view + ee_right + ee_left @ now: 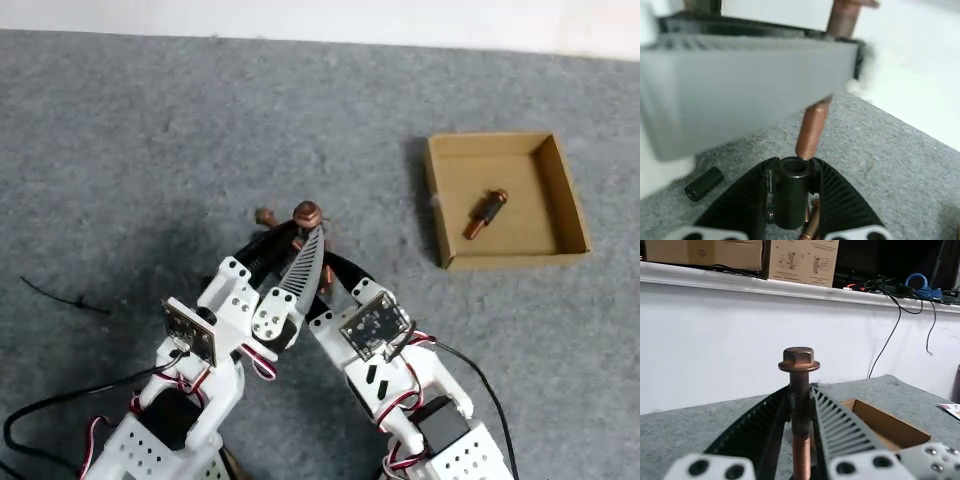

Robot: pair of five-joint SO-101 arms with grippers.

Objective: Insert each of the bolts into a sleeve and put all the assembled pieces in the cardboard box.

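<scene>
Right wrist view: a finger (740, 85) of the left gripper (801, 389) sits close to the lens, a blurred grey slab. We lose the middle of the bolt (812, 132) behind it, and the head runs off the top edge. Under the sleeve (792, 192) a second bolt (811, 226) shows, mostly covered. Left wrist view: the bolt's threaded end is cut by the bottom edge; the cardboard box (890, 425) is half hidden behind a finger.

From overhead we look down on the counter (150, 150), taking in only part of its spread. Close behind the left end effector (801, 390) we face level across to a wall (715, 340), sharing the cardboard box (885, 425) with overhead. Close behind the right end effector (793, 166) we share the bolt (812, 127) with the left.
</scene>
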